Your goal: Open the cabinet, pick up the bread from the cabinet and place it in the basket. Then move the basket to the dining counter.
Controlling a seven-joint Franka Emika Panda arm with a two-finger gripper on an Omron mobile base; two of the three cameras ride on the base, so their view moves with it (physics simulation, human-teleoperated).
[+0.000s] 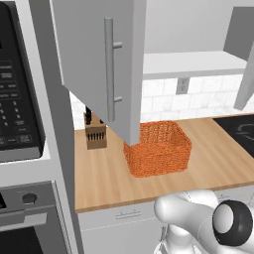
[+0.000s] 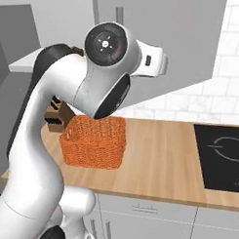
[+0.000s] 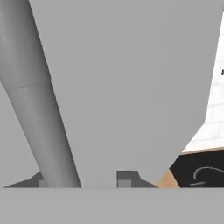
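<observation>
**Cabinet doors swung open, basket on tabletop**

Cabinet [image 1: 99, 64] status: the left door stands swung out toward the camera in the left base view, its long vertical bar handle [image 1: 109, 69] facing the viewer. A second door [image 1: 245, 84] hangs open at the right edge of that view. Between the two doors the white shelf [image 1: 193, 63] is exposed. No loaf can be made out on the visible part of the shelf.

Basket [image 1: 158, 148] position: the orange woven basket rests on the wood tabletop [image 1: 213, 158], below the open left door and near the white tiled backsplash [image 1: 163, 96]. Its interior appears bare as far as the views allow. A knife block [image 1: 95, 135] stands just beside it on the left, partly covered by the door edge. A black cooktop [image 2: 223, 157] is inset in the tabletop well apart to the right of the basket.

Hand status: in the hand view, two dark fingertips rise at the bottom, close against the grey door panel [image 3: 131, 87], with the bar handle [image 3: 39, 109] running diagonally at the left. The hand is not clenched on the handle.

Other items: a microwave [image 1: 17, 99] sits at the left of the left base view, with an oven [image 1: 25, 218] below it.
</observation>
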